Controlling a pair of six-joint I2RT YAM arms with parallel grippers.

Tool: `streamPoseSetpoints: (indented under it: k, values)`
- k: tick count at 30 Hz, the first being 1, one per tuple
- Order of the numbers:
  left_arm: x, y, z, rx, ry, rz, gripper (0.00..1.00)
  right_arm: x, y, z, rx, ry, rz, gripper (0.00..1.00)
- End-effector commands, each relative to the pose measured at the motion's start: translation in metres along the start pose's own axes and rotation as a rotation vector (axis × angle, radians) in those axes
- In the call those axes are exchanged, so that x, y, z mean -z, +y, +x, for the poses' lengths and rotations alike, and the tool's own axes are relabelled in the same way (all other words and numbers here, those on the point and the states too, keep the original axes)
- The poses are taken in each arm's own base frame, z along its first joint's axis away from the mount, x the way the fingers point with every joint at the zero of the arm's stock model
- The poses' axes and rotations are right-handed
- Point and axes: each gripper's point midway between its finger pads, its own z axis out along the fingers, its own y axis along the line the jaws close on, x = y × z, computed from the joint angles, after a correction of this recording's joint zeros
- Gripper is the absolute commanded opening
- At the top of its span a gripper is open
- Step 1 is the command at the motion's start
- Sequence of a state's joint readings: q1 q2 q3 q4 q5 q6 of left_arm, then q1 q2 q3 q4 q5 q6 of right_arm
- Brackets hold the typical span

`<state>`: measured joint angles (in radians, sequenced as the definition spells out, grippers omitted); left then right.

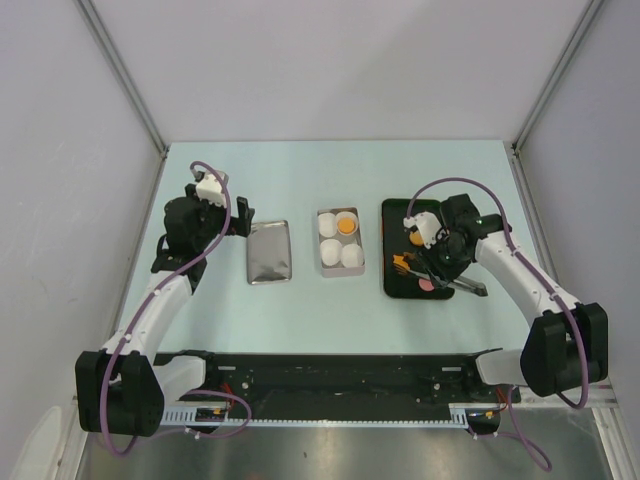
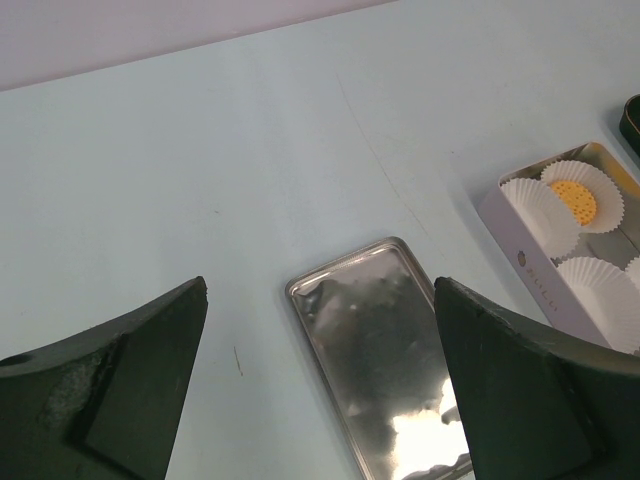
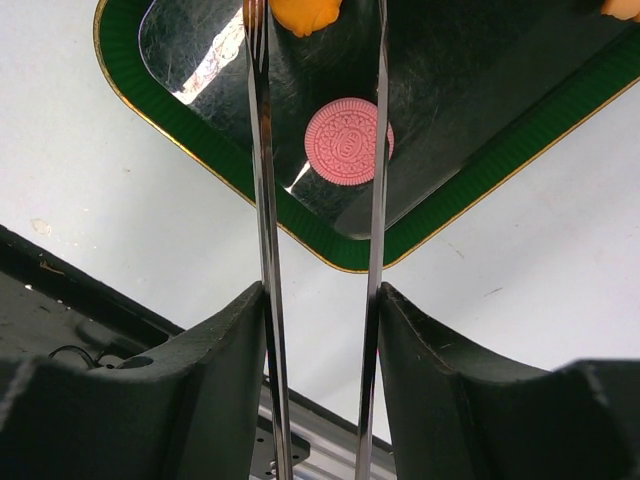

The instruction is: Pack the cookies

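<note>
My right gripper (image 3: 320, 290) is shut on metal tongs (image 3: 262, 200), whose two arms reach out over the dark green-rimmed tray (image 3: 440, 205). A pink round cookie (image 3: 347, 141) lies on the tray between the tong arms. An orange cookie (image 3: 305, 12) sits between the arms at the top edge; I cannot tell if it is pinched. In the top view the tray (image 1: 390, 285) holds orange cookies (image 1: 415, 238) and the pink one (image 1: 425, 284). The box (image 1: 322, 262) holds white paper cups, one with an orange cookie (image 1: 346, 225). My left gripper (image 2: 320, 285) is open and empty above the table.
A silver tin lid (image 1: 269, 252) lies flat left of the box, to the right of my left gripper, and it also shows in the left wrist view (image 2: 375, 340). The black base rail (image 1: 330, 375) runs along the near table edge. Grey walls enclose the table.
</note>
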<state>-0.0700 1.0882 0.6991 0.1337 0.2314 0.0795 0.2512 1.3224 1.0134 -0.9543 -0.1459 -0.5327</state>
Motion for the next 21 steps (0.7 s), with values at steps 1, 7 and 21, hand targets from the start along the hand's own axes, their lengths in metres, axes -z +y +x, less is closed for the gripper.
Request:
streamPoseSetpoints:
  k: [1,7,21]
  values:
    - [0.002,-0.003,-0.012,-0.028,-0.052,0.008,1.00,-0.002,-0.003,-0.003,-0.020,0.004,0.009,0.47]
    - [0.002,-0.002,-0.013,-0.030,-0.053,0.005,1.00,-0.004,-0.003,-0.001,-0.023,0.014,0.006,0.36]
    - [0.001,-0.002,-0.012,-0.027,-0.049,0.006,1.00,0.016,-0.013,-0.025,-0.021,-0.121,0.073,0.28]
